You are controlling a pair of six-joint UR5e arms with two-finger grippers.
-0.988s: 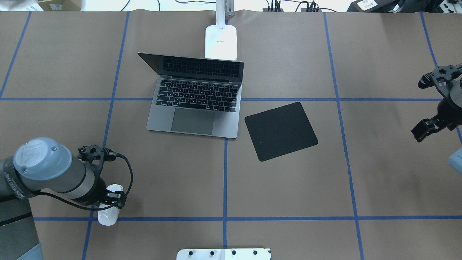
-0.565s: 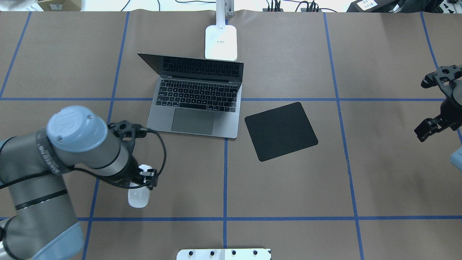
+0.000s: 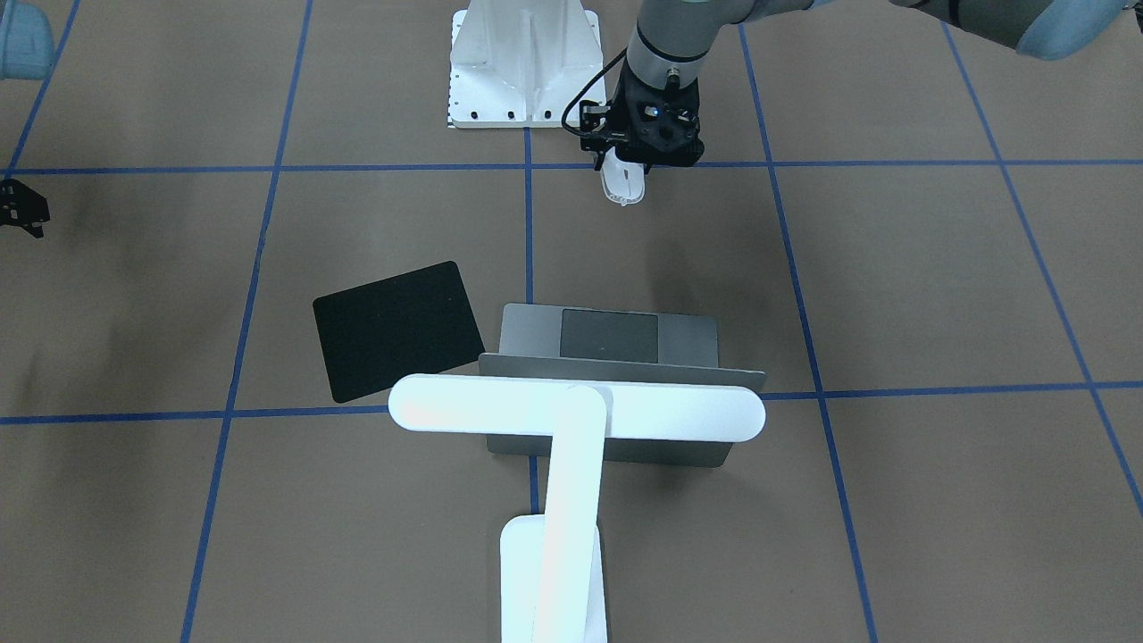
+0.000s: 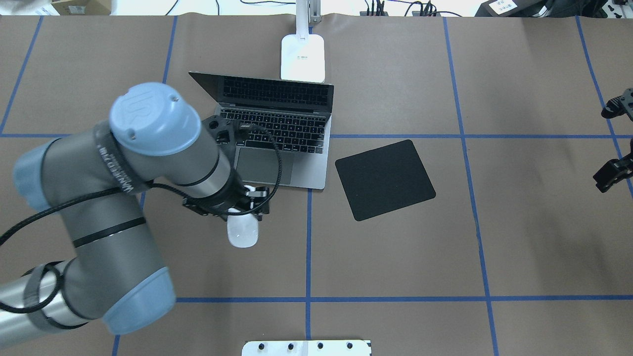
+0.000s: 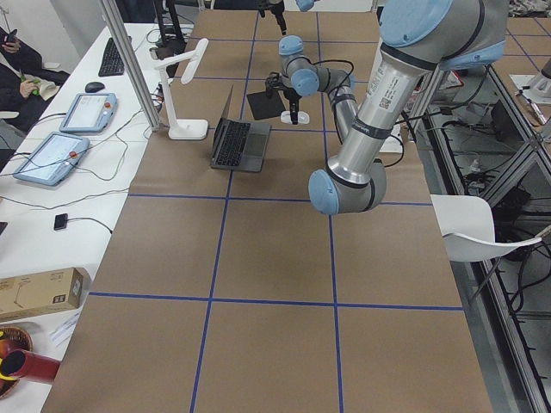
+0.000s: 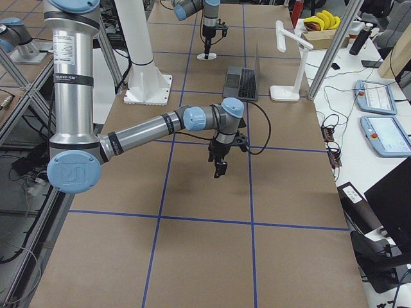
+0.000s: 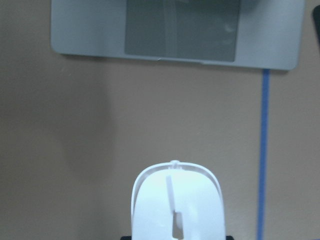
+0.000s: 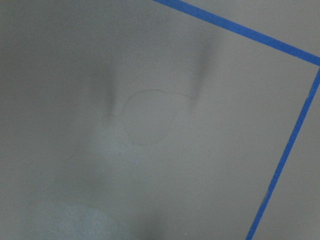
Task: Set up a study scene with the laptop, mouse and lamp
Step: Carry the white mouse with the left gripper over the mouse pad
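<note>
Mouse (image 4: 243, 232) is pinched tight in my L fingers (image 4: 261, 201), just in front of the laptop (image 4: 292, 131). A sec ago it was way off by my left. Black pad (image 4: 384, 179) next, I think. R fingers (image 4: 610, 177): open, empty.

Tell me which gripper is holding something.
The left gripper: it grips the white mouse, in front of the laptop. The right gripper, far off to the side, holds nothing.
</note>
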